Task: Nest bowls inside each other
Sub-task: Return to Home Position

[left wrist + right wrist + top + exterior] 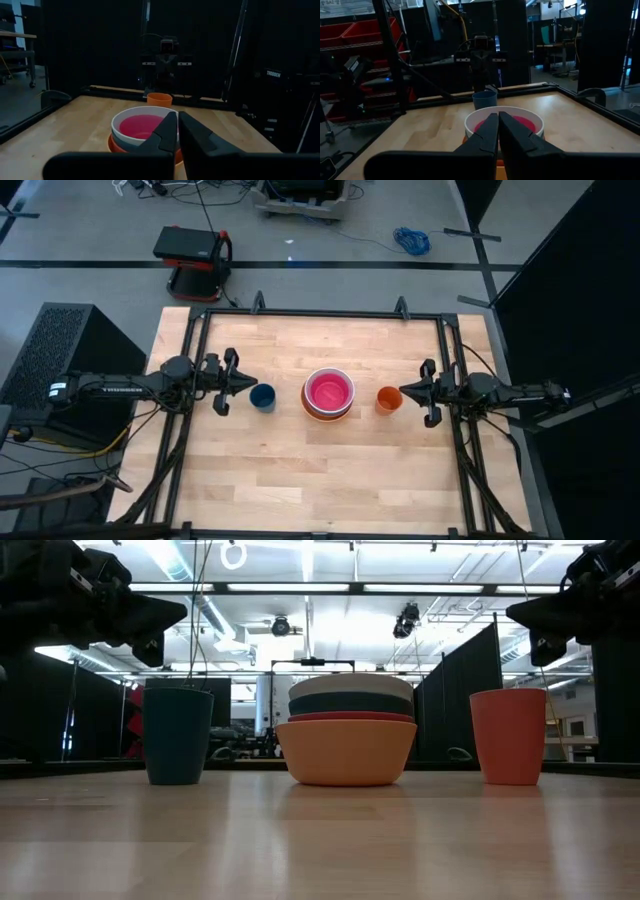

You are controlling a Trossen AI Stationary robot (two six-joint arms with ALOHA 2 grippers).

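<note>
Tabletop (300, 480), nested bowls (328, 393) midway between both jaws

The high camera looked straight down on the whole worktop (330, 470), the left arm (110, 387) and the right arm (515, 391). The low camera sat at worktop level, close in, facing the room (330, 600) beyond. Each wrist camera looked past its own gripper, the left gripper (177, 115) or the right gripper (498, 116), toward the opposite arm. All views shared the bowls (329, 393).

In the low view the orange bowl (346, 752) is hiding the bodies of the nested bowls (350, 700); only their rims are showing.
</note>
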